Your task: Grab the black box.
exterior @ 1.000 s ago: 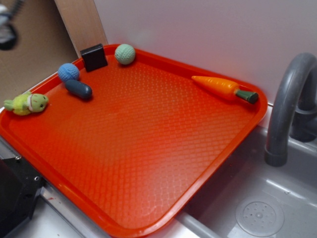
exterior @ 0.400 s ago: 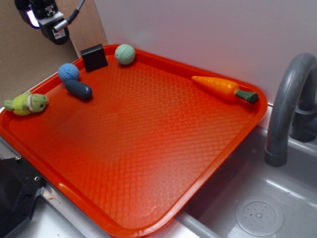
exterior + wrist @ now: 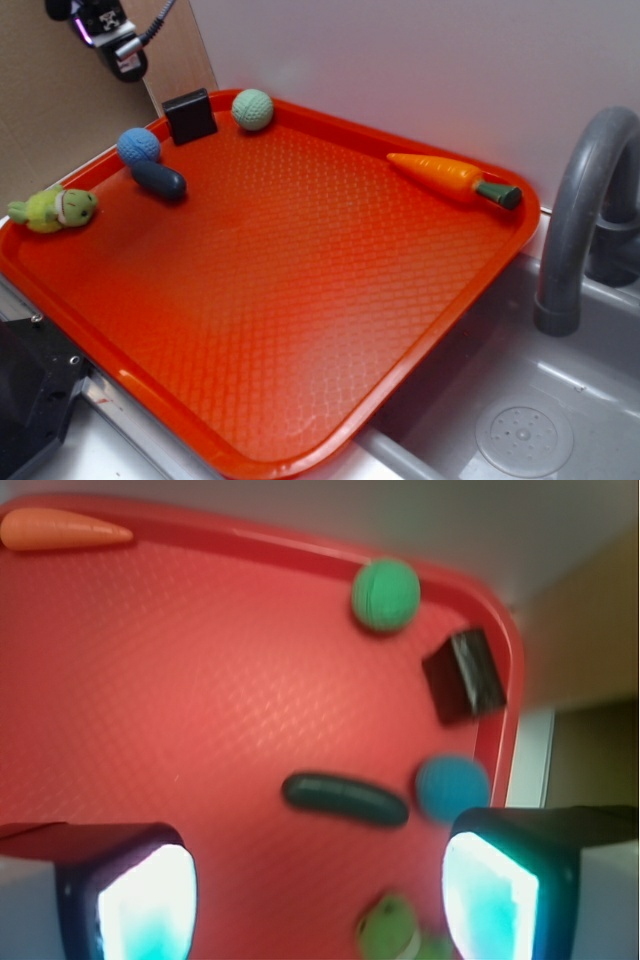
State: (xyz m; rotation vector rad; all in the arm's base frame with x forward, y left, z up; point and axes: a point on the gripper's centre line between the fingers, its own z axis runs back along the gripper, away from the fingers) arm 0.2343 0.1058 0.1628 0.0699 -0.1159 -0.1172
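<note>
The black box is a small matte block with flat faces and squared edges, standing on the red tray in the tray's far left corner, its back close against the raised rim. In the wrist view the black box appears tilted in the frame, with a narrow lighter side face visible beside its dark top. A green knitted ball sits on the tray just beside the box, also along the far rim. A blue knitted ball lies near the box along the tray's left rim, and a dark blue-grey capsule lies touching or almost touching that ball on the side away from the box. A green plush toy rests on the left rim of the tray, well apart from the box. An orange toy carrot lies near the far right corner of the tray, well apart from the box. The gripper hangs above and beyond the tray's left corner, near the box but clear of it. In the wrist view the gripper has its two fingers set wide apart, with nothing between them and no contact with any object on the tray. A grey faucet stands beyond the tray's right side.
</note>
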